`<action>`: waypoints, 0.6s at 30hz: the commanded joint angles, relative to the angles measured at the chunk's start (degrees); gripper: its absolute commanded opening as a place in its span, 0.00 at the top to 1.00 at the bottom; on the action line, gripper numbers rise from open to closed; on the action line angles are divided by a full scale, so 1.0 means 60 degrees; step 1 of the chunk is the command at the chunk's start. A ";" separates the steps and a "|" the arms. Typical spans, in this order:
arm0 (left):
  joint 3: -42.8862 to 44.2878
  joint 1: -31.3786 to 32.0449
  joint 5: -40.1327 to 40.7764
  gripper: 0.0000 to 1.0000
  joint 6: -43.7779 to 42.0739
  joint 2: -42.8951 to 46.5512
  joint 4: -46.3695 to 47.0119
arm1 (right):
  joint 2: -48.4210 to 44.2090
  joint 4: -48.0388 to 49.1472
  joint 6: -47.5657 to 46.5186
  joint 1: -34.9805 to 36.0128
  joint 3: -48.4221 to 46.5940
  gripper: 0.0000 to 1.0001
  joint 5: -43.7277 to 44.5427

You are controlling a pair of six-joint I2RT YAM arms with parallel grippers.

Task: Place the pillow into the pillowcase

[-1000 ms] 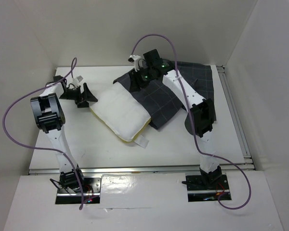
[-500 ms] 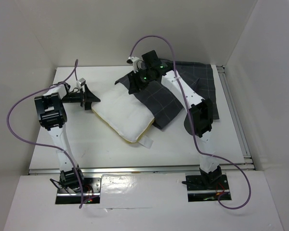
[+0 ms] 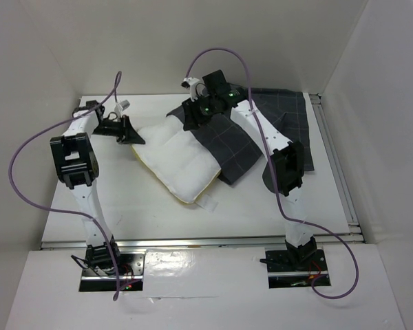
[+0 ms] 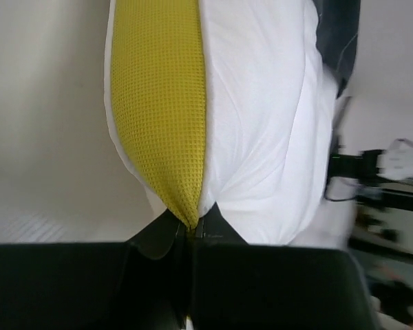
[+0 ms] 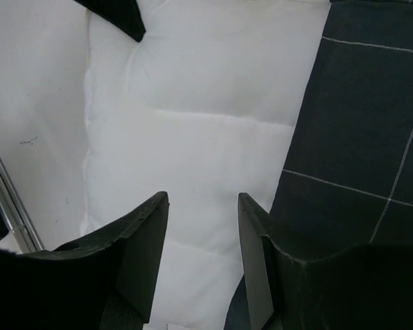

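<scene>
The white pillow (image 3: 179, 161) lies slanted at mid-table, its far right end against the dark grid-patterned pillowcase (image 3: 244, 141). My left gripper (image 3: 132, 135) is shut on the pillow's left corner. The left wrist view shows that gripper (image 4: 193, 230) pinching the tip where the yellow band (image 4: 162, 89) meets the white pillow cloth (image 4: 261, 103). My right gripper (image 3: 191, 117) hovers over the pillowcase's left edge. In its wrist view the right gripper (image 5: 203, 199) is open, with the pillow (image 5: 193, 137) showing between the fingers and the pillowcase (image 5: 358, 124) to the right.
A metal rail (image 3: 337, 172) runs along the table's right edge. White enclosure walls stand close on three sides. Purple cables (image 3: 27, 148) loop above both arms. A white tag (image 3: 208, 203) sticks out from the pillow's near corner.
My left gripper moved right to the pillow's left corner and shut on it; the pillow shifted slightly to the right. The right arm stayed still.
</scene>
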State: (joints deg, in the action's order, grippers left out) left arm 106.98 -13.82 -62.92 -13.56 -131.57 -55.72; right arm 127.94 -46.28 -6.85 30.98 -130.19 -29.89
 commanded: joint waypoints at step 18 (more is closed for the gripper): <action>-0.3678 0.4061 0.7101 1.00 -0.2602 0.7820 0.5389 | -0.2265 0.4768 0.1816 -0.0885 -0.0113 0.33 0.2330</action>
State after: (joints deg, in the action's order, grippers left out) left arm 86.28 8.88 -25.15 -24.25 -88.55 -31.03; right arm 120.25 -26.76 2.81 26.65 -130.76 -18.63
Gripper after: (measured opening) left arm 0.098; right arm 0.670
